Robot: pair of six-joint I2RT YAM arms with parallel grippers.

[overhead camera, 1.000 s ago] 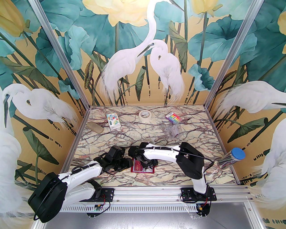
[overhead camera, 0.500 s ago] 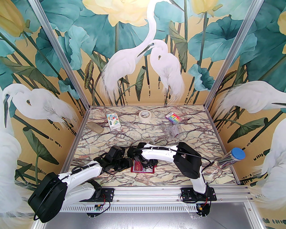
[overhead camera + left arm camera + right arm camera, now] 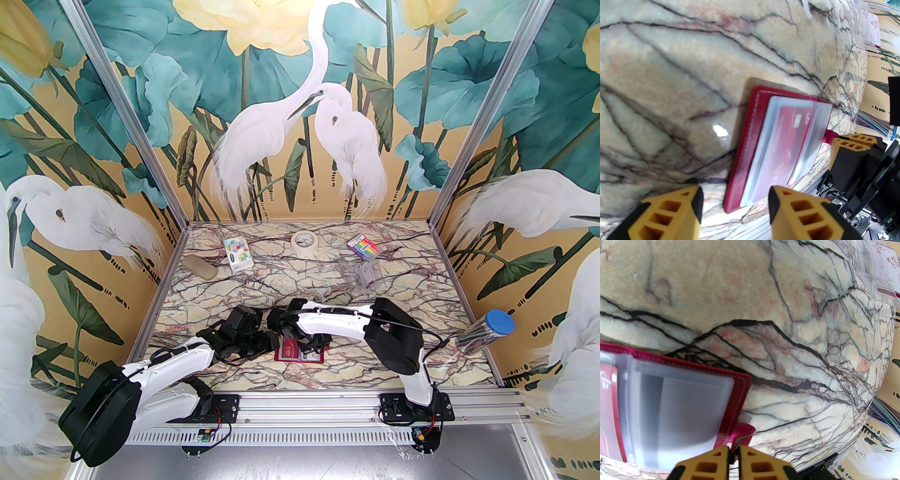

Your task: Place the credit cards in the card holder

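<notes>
The card holder (image 3: 302, 355) lies open near the table's front edge, dark red with clear sleeves (image 3: 787, 140). A red credit card (image 3: 785, 150) sits in one sleeve. Another sleeve holds a pale grey card with a dark stripe (image 3: 677, 413). My right gripper (image 3: 733, 454) is shut on the holder's snap tab (image 3: 741, 431), and it also shows from the left wrist (image 3: 836, 139). My left gripper (image 3: 734, 199) hangs open just above the holder's near end, with nothing between its fingers. From above, the right gripper is over the holder's right part and the left one is at its left edge.
A clear plastic box (image 3: 361, 274) with pale printed cards stands behind the arms. Along the back are a rainbow-striped packet (image 3: 363, 247), a tape roll (image 3: 304, 241), a colourful small box (image 3: 238, 253) and a tan pad (image 3: 200, 268). A blue-capped tube (image 3: 487, 330) leans at the right edge.
My right gripper has closed on the holder's tab, and its arm shifted slightly left. The left arm and the card holder have stayed put.
</notes>
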